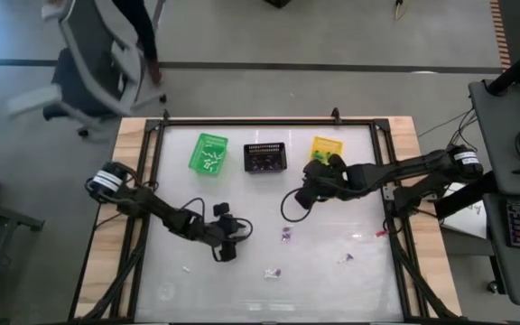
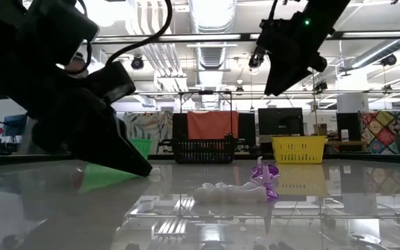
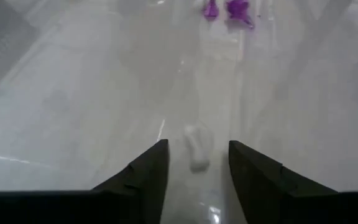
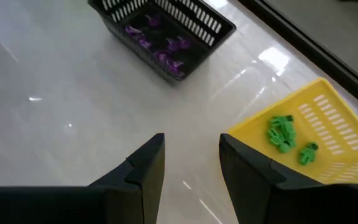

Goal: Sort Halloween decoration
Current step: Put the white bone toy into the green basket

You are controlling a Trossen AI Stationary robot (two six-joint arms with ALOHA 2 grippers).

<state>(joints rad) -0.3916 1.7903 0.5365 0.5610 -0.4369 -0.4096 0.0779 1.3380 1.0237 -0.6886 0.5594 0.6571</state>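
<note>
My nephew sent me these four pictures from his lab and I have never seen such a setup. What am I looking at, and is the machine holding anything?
It is a robot with two dark arms at a white table, each ending in a two-finger gripper. One picture looks straight down, one looks level across the tabletop, and two come from cameras on the arms' wrists.

At the back stand a green basket with white trinkets, a black basket with purple ones and a yellow basket with green ones. A few white and purple trinkets lie loose on the table.

The left gripper is low and open, with a white trinket on the table just ahead of its fingers. The right gripper is open and empty, above the table near the yellow basket.
</note>
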